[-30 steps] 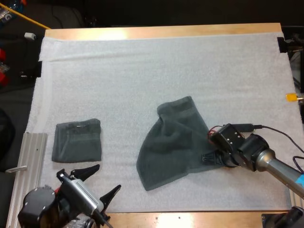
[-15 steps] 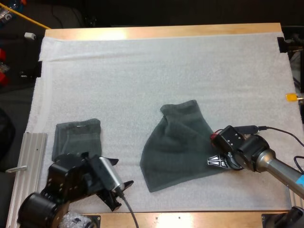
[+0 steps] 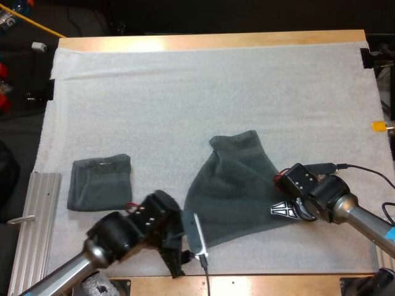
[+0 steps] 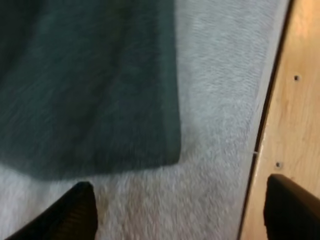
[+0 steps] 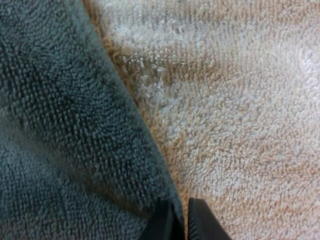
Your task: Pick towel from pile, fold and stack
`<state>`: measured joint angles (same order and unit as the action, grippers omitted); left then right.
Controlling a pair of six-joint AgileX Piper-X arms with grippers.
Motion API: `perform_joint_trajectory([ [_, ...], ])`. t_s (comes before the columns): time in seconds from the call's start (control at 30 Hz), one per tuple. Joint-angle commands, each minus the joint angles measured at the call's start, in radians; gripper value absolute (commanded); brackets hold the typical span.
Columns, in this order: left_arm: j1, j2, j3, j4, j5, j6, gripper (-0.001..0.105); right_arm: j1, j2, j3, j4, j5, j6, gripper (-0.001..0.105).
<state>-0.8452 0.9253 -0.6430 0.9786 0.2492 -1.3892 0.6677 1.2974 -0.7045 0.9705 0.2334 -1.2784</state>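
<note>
A dark grey-green towel [image 3: 231,185] lies loosely spread on the white mat, narrowing toward the far side. My right gripper [image 3: 285,208] sits at its right corner; in the right wrist view its fingers [image 5: 162,225] are pressed together on the towel's edge [image 5: 75,125]. My left gripper [image 3: 180,250] is raised above the mat's front edge, just short of the towel's near left corner. In the left wrist view the gripper [image 4: 180,210] is open, fingertips [image 4: 80,210] wide apart, with the towel corner [image 4: 150,140] just ahead. A folded towel [image 3: 100,182] rests at the left.
The wooden table edge [image 4: 295,100] runs close beside my left gripper. A metal rail [image 3: 34,216] lies off the mat's left side. Bare mat [image 3: 203,86] stretches across the far half.
My left arm has swung right along the mat's front, from beside the folded towel to the spread towel's near corner. The right gripper dragged the towel slightly right, then held still.
</note>
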Motion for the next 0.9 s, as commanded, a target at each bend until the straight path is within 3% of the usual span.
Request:
perform_joint_trajectory([
  [0.0, -0.025, 0.023, -0.007, -0.031, -0.031, -0.002, 0.066, 0.002, -0.007, -0.003, 0.011, 0.016, -0.005, 0.0],
  [0.2, -0.134, 0.163, -0.007, -0.116, -0.114, -0.042, 0.066, 0.002, -0.007, -0.003, 0.012, 0.016, -0.005, 0.0],
  [0.33, -0.182, 0.258, -0.007, -0.13, -0.129, -0.049, 0.066, 0.002, -0.007, -0.003, 0.014, 0.016, -0.005, 0.0],
  [0.43, -0.201, 0.335, -0.007, -0.148, -0.193, -0.076, 0.066, 0.002, -0.007, -0.003, 0.014, 0.016, -0.005, 0.0],
  [0.73, -0.202, 0.477, -0.007, -0.216, -0.202, -0.103, 0.065, 0.002, -0.007, -0.003, 0.017, 0.016, -0.005, 0.0],
  [0.87, -0.202, 0.495, -0.007, -0.221, -0.202, -0.106, 0.057, 0.002, -0.007, -0.003, 0.02, 0.016, -0.005, 0.0],
])
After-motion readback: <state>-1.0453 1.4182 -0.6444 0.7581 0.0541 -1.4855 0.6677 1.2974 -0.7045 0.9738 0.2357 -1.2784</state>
